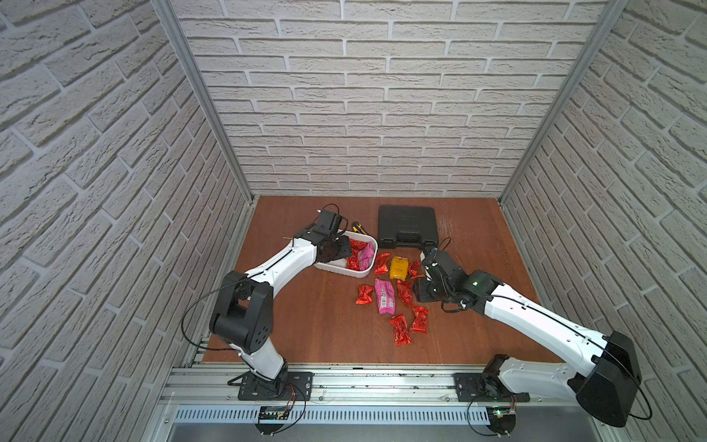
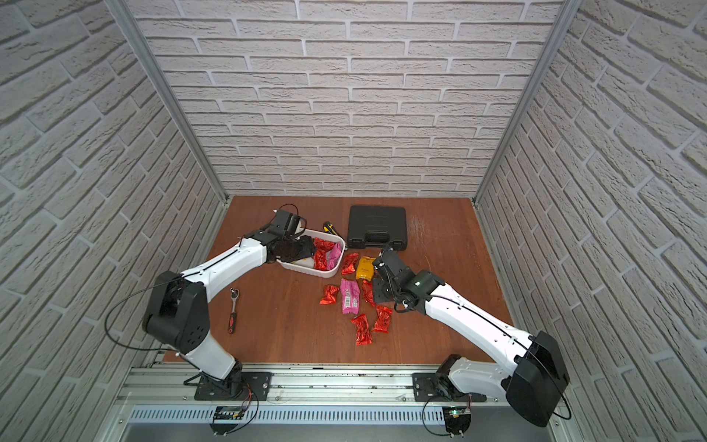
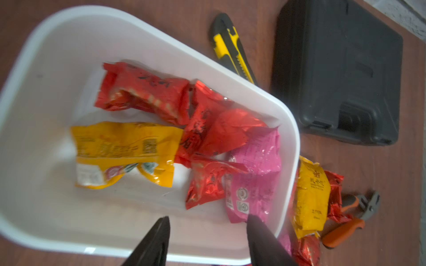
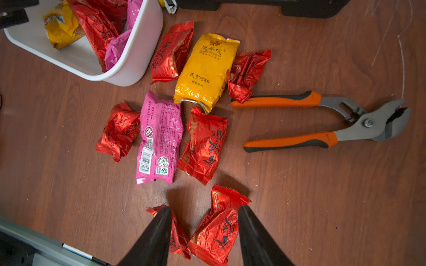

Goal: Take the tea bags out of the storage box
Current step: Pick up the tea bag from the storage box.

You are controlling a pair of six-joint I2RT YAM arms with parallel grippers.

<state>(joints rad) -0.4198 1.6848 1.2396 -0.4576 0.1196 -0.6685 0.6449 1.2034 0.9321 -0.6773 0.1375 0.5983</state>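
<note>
- The storage box (image 1: 346,271), a white tub, stands in the far half of the wooden surface (image 1: 306,329), left of its middle
- Inside it the tea bags (image 3: 143,89) show best in the left wrist view: several red foil sachets, a yellow sachet (image 3: 124,147) flat on the bottom, and a pink sachet (image 3: 253,184) against a short wall
- The left gripper (image 3: 207,217) hangs over the box's inside, its jaws set wide with nothing between them
- Its fingertips (image 3: 260,235) are well clear of the pink sachet
- Eight more sachets lie out on the surface around its middle, from just beside the box's short end toward the near edge: six red, a yellow-orange pack (image 4: 205,69) and a long pink pack (image 4: 159,138) with a white label
- The right gripper (image 4: 205,207) hovers over the two red sachets closest to the near edge, jaws apart and gripping nothing
- Orange-handled pliers (image 4: 299,122) lie spread open on the surface, one handle end touching a red sachet (image 4: 246,73)
- A black hard case (image 1: 407,225) lies shut by the middle of the far edge
- A yellow-and-black utility knife (image 3: 230,50) lies between the case and the box, just beside the box's far rim
- In a top view a ratchet wrench (image 2: 232,310) lies toward the left edge, well apart from the sachets
</note>
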